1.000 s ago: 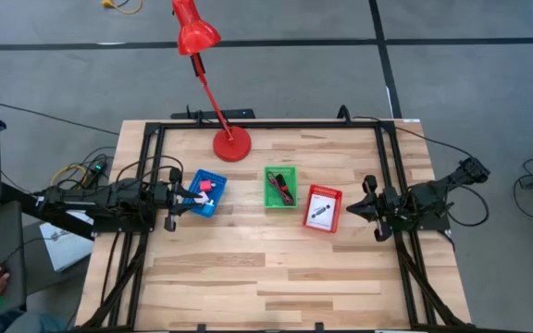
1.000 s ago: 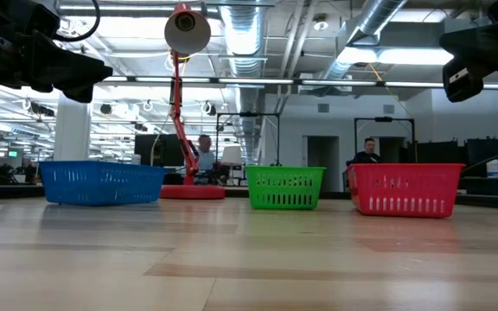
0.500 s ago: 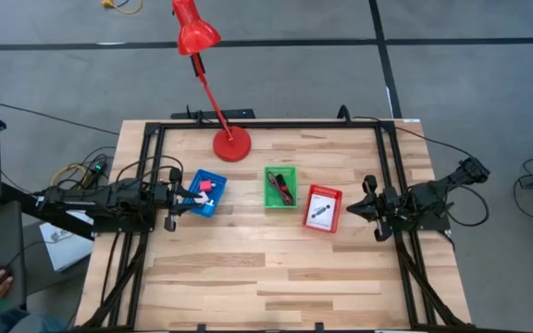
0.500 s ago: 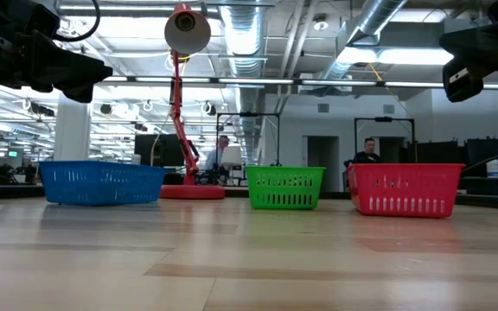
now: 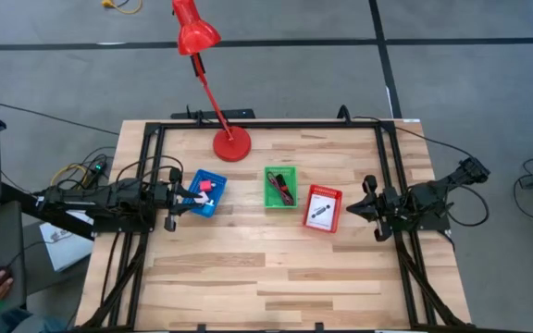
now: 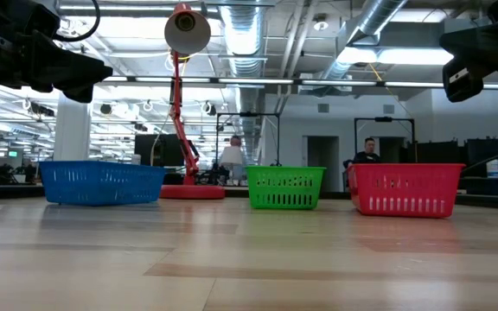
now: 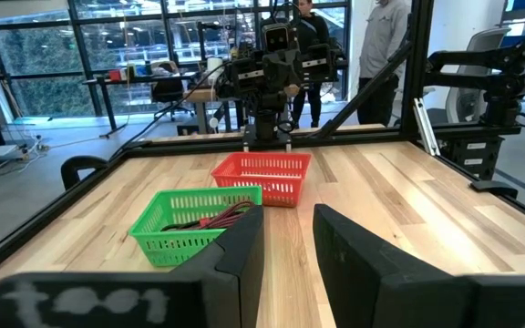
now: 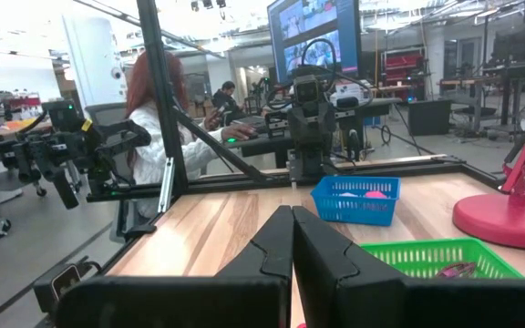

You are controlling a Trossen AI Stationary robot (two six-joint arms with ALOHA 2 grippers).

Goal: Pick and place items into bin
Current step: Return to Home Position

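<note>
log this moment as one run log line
left end effector open, by blue bin | right end effector shut, by red bin | dark cable in green bin | white card in red bin

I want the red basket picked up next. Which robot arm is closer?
Right. The right gripper sits beside the red bin; the left gripper is far off by the blue bin.

Wooden table (image 5: 276, 277). Carries a blue bin (image 6: 102, 183) just ahead of the fingers of the left gripper (image 5: 185, 199), a red bin (image 6: 405, 190) near the fingers of the right gripper (image 5: 354, 211), a green bin (image 6: 285, 188) between, and a lamp base (image 5: 231, 145) beyond.
</note>
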